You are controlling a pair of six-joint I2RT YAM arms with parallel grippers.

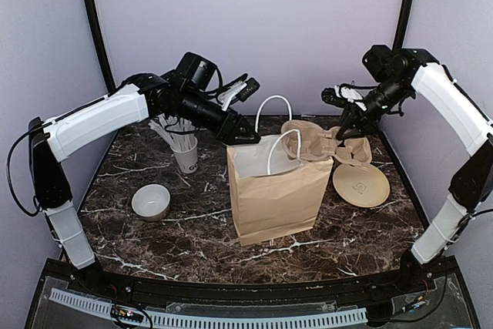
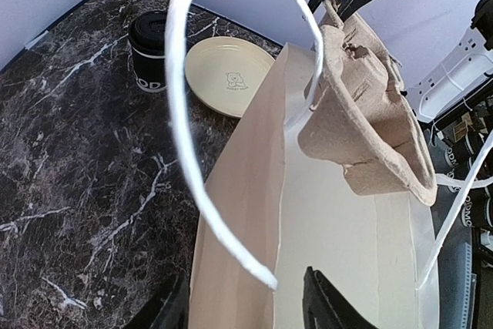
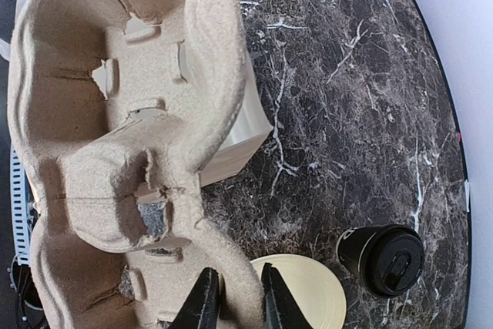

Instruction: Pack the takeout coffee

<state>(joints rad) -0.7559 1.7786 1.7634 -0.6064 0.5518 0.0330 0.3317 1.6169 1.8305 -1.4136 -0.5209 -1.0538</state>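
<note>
While the cup carrier (image 3: pixel 92 167) is clamped at its rim by the right gripper (image 3: pixel 235 306), it should be lowered level into the brown paper bag (image 1: pixel 273 198). The left gripper (image 2: pixel 246 294) is spread astride the bag rim. The takeout coffee (image 3: pixel 383 260) is stood at the plate's (image 3: pixel 308 287) 3 o'clock, right wrist view.

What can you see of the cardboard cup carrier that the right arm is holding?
The cup carrier looks like moulded tan pulp, rough and fibrous, with deep round wells, small cut tabs in their walls and a wavy rim. There is no cup in it. It hangs tilted on edge, partly over the open mouth of the brown paper bag. The right pincer is shut on its rim wall. Whether it rests on the bag's rim I cannot tell.
</note>
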